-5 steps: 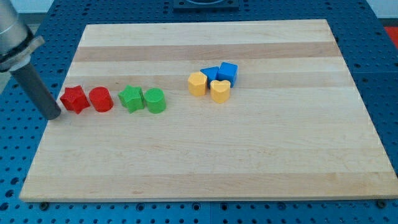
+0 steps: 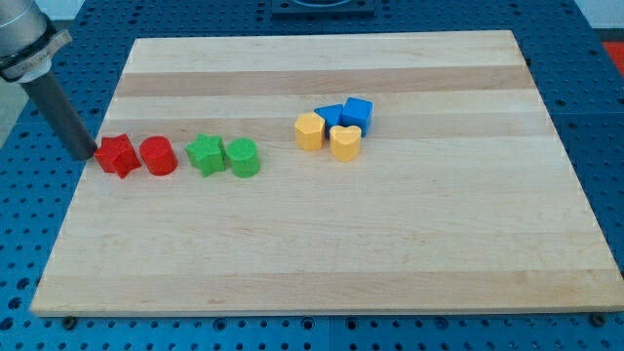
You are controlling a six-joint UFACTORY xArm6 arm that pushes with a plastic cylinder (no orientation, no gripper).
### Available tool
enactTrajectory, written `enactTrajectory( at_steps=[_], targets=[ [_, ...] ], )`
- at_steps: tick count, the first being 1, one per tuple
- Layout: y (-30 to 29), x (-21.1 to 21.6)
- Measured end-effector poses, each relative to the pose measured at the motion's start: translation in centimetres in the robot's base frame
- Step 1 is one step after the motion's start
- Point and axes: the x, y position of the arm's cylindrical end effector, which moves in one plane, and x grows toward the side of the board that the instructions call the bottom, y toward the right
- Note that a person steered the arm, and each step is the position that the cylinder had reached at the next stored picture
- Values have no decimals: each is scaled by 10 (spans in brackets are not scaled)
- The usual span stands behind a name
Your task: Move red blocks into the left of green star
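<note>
A red star block (image 2: 117, 155) and a red cylinder block (image 2: 158, 156) sit side by side near the board's left edge. Just to their right are a green star block (image 2: 205, 155) and a green cylinder block (image 2: 243, 158), touching each other. There is a small gap between the red cylinder and the green star. My tip (image 2: 88, 154) is at the left edge of the board, just left of the red star and close to touching it.
A cluster of two yellow blocks (image 2: 310, 131) (image 2: 344, 142) and two blue blocks (image 2: 331, 116) (image 2: 358, 112) sits right of the green pair, above the middle. The wooden board (image 2: 331, 244) lies on a blue perforated table.
My tip has moved up the view by a little, staying left of the red star. The blocks have not visibly moved.
</note>
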Motion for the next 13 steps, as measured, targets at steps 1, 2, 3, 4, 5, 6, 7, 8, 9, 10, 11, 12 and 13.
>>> enactTrajectory(
  at_steps=[1,2,3,4,5,6,7,8,9,10,11,12,13],
  targets=[
    [0,0],
    [2,0],
    [7,0],
    [14,0],
    [20,0],
    [24,3],
    [25,8],
    [25,8],
    [27,8],
    [34,4],
    [37,-6],
    [40,-12],
    [41,-13]
  ],
)
